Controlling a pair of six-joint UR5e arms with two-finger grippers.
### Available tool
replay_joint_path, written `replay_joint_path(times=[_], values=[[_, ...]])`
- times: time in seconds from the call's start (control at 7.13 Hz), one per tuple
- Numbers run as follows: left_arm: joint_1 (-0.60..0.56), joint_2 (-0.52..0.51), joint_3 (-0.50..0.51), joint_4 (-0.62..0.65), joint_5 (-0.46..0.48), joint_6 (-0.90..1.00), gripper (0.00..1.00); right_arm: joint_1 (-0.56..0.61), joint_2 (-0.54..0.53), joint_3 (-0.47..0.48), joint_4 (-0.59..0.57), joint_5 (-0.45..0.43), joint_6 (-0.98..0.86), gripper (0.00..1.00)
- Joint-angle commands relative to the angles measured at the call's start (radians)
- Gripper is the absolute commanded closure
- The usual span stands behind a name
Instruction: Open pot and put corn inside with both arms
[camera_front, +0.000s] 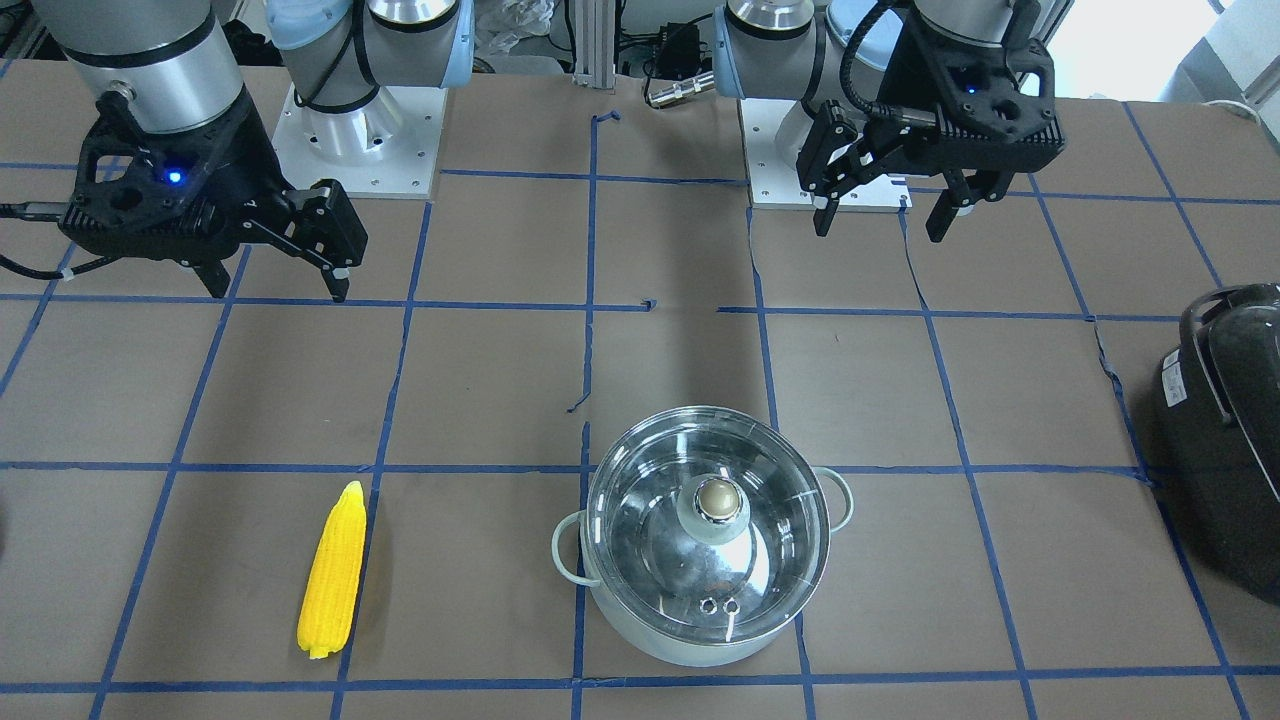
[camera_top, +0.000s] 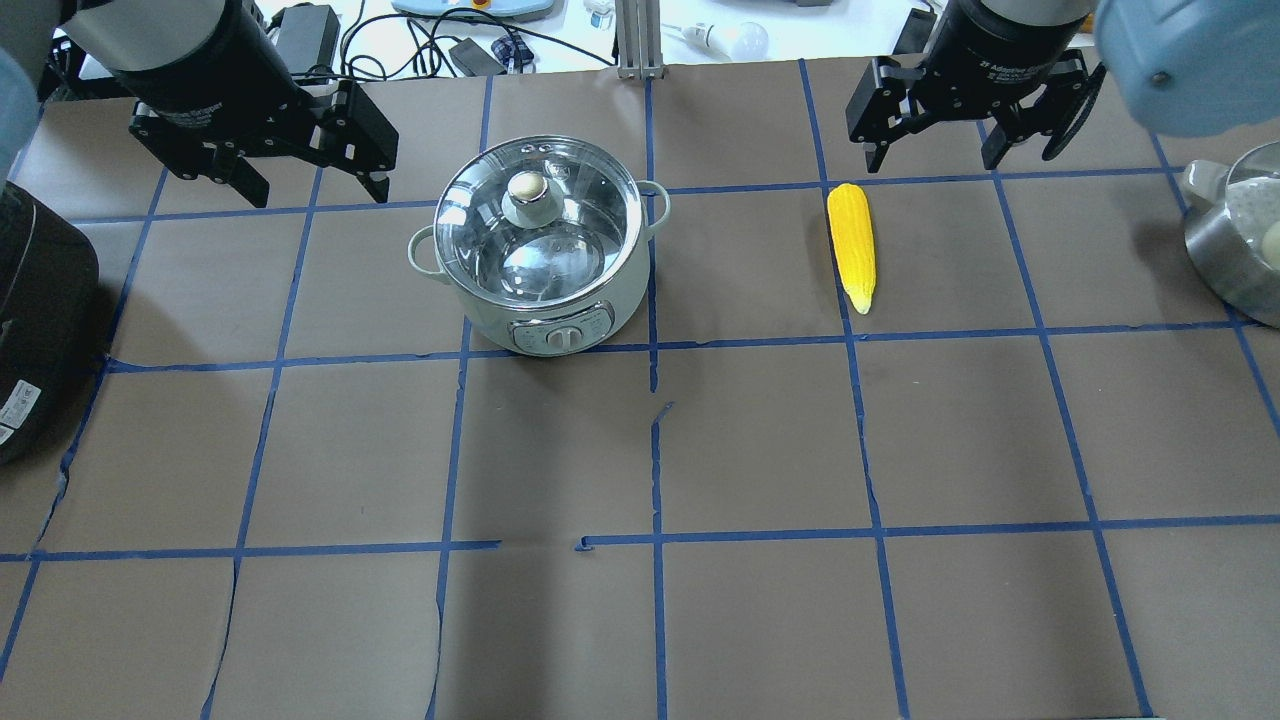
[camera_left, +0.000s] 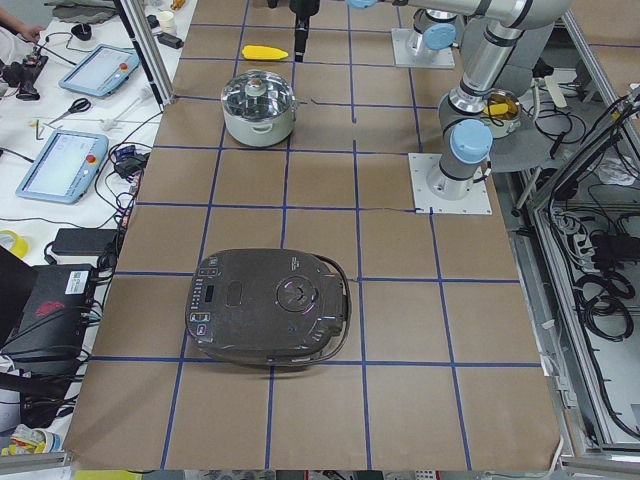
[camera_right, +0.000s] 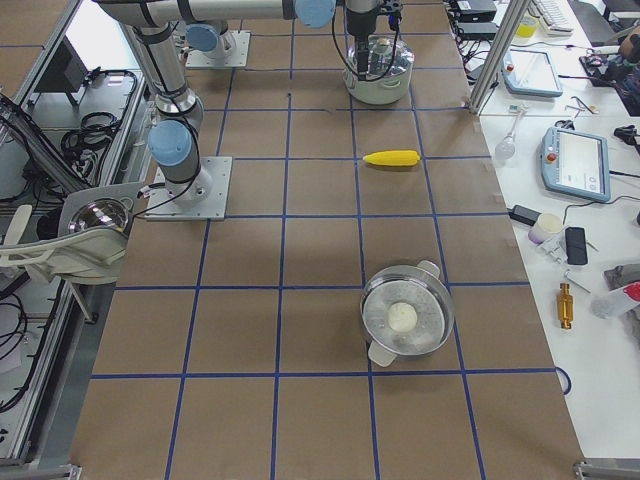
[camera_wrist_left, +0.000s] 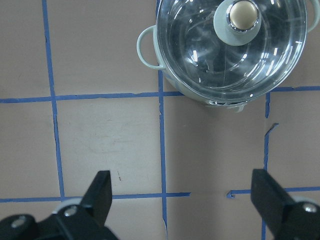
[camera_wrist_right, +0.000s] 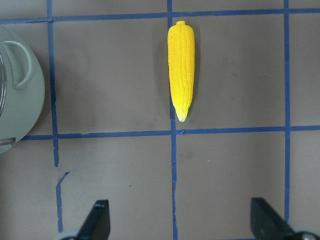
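Observation:
The mint-green pot (camera_top: 600, 300) stands on the table with its glass lid (camera_top: 560, 240) on; it also shows in the front view (camera_front: 640, 630) and the left wrist view (camera_wrist_left: 172, 75). The yellow corn (camera_top: 853, 245) lies flat to its right, apart from it, and shows in the front view (camera_front: 333, 570) and the right wrist view (camera_wrist_right: 181, 70). My left gripper (camera_top: 318, 192) is open and empty, raised beside the pot. My right gripper (camera_top: 932, 162) is open and empty, raised just beyond the corn's thick end.
A black glossy appliance (camera_top: 40, 310) sits at the table's left end. A steel steamer pot (camera_top: 1225, 260) holding a white lump sits at the right end. Blue tape lines grid the brown table cover (camera_top: 650, 620).

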Motion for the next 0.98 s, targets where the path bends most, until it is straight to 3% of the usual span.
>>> replay_joint_path(times=[0.0, 0.84], values=[[0.001, 0.000, -0.001, 0.005, 0.000, 0.000, 0.00, 0.000, 0.000, 0.000, 0.000, 0.000, 0.000, 0.00], [0.001, -0.029, 0.026, 0.005, 0.004, -0.009, 0.00, 0.000, 0.000, -0.001, -0.002, 0.003, 0.000, 0.00]])
